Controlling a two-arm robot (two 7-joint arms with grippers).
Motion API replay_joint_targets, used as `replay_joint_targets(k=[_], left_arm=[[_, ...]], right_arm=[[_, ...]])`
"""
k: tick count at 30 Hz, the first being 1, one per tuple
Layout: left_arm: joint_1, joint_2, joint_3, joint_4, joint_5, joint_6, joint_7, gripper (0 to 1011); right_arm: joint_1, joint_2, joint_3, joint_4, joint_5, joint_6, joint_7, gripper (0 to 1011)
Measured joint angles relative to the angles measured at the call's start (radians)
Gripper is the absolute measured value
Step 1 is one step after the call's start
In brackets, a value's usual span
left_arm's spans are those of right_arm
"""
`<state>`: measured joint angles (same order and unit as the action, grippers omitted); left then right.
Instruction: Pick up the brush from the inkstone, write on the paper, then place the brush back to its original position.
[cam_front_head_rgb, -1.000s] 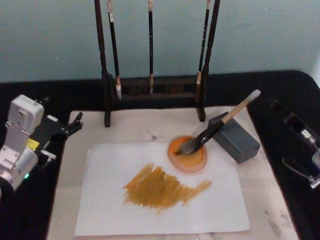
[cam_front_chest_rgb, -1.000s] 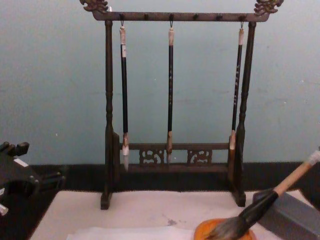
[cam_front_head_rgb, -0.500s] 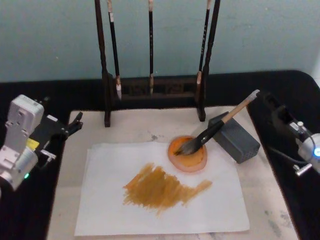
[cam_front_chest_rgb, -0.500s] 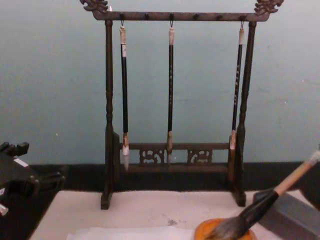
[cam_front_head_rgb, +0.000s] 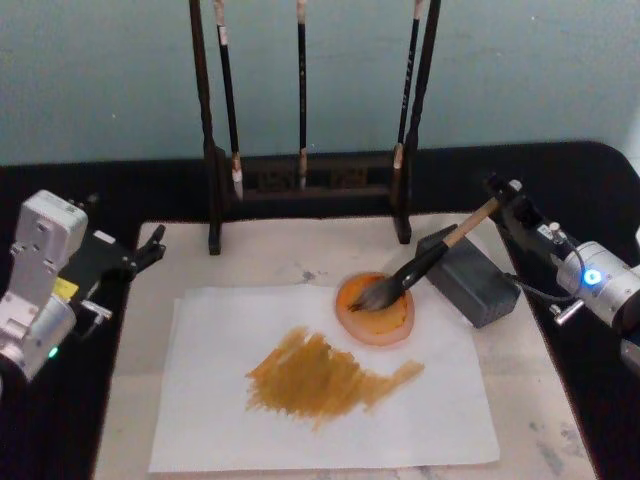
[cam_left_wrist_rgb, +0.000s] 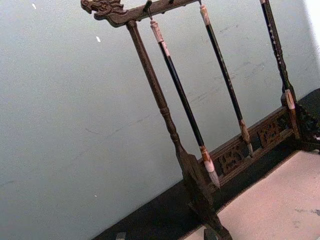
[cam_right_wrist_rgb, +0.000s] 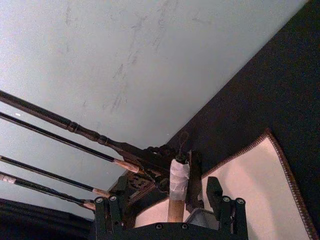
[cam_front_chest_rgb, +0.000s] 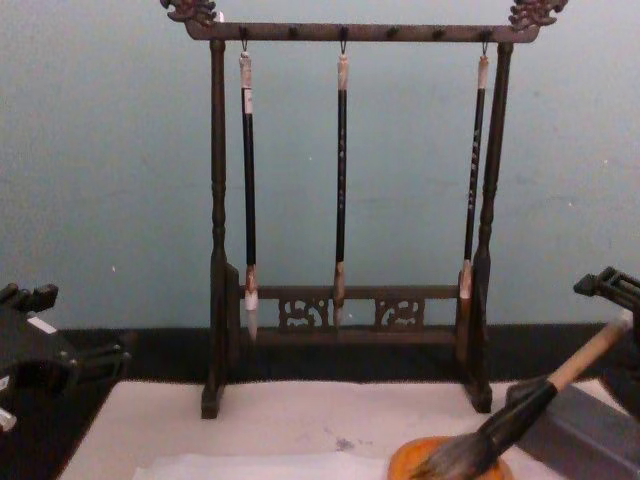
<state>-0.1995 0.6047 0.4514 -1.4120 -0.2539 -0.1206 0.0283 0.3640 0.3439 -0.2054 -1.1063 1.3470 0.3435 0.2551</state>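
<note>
One right claw, nearer the brush

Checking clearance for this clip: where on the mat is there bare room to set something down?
Free: the mat strip between the rack and the paper; the paper's left part beside the smear. Crowded: right rear, where dish, brush, grey block and right gripper cluster. Left gripper parked by the mat's left edge.

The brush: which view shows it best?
Head view: the whole brush shows from above, tuft in the orange dish, handle leaning on the grey block. Chest view shows it side-on; right wrist view, its pale end.
</note>
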Motion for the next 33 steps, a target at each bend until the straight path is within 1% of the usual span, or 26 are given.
replay_joint_targets(k=[3,12,14,21,22,24,25,27,28,30,31,33], left_arm=[[0.000,0.000,0.000,0.000,0.000,0.000,0.000,1010],[0.000,0.000,0.000,0.000,0.000,0.000,0.000,1010],[0.000,0.000,0.000,0.000,0.000,0.000,0.000,1010],[0.000,0.000,0.000,0.000,0.000,0.000,0.000,1009],[0.000,0.000,0.000,0.000,0.000,0.000,0.000,1010],[0.000,0.000,0.000,0.000,0.000,0.000,0.000,1010],[0.000,0.000,0.000,0.000,0.000,0.000,0.000,1010],[0.000,0.000,0.000,0.000,0.000,0.000,0.000,1009],[0.000,0.000,0.000,0.000,0.000,0.000,0.000,1010],[0.000,0.000,0.000,0.000,0.000,0.000,0.000,1010],[0.000,0.000,0.000,0.000,0.000,0.000,0.000,1010],[0.000,0.000,0.000,0.000,0.000,0.000,0.000,1010]], right_arm=[[0.010,0.001,-0.011,0.013,-0.009,-0.009,0.011,1000],[0.005,0.001,-0.006,0.006,-0.007,-0.007,0.007,1000],[0.004,0.001,-0.004,0.005,-0.007,-0.006,0.006,981],[0.002,0.001,-0.002,0.002,-0.004,-0.004,0.004,819],[0.001,0.001,-0.002,0.002,-0.004,-0.004,0.004,764],[0.001,0.001,-0.001,0.001,-0.004,-0.004,0.003,729],[0.001,0.001,-0.001,0.001,-0.003,-0.004,0.003,672],[0.000,0.001,-0.001,0.000,-0.003,-0.004,0.002,626],[0.000,0.001,-0.001,0.000,-0.003,-0.003,0.002,569],[0.000,0.001,0.000,0.000,-0.003,-0.003,0.002,531],[0.000,0.001,0.000,0.000,-0.003,-0.003,0.002,469],[0.000,0.001,0.000,0.000,-0.003,-0.003,0.002,424]])
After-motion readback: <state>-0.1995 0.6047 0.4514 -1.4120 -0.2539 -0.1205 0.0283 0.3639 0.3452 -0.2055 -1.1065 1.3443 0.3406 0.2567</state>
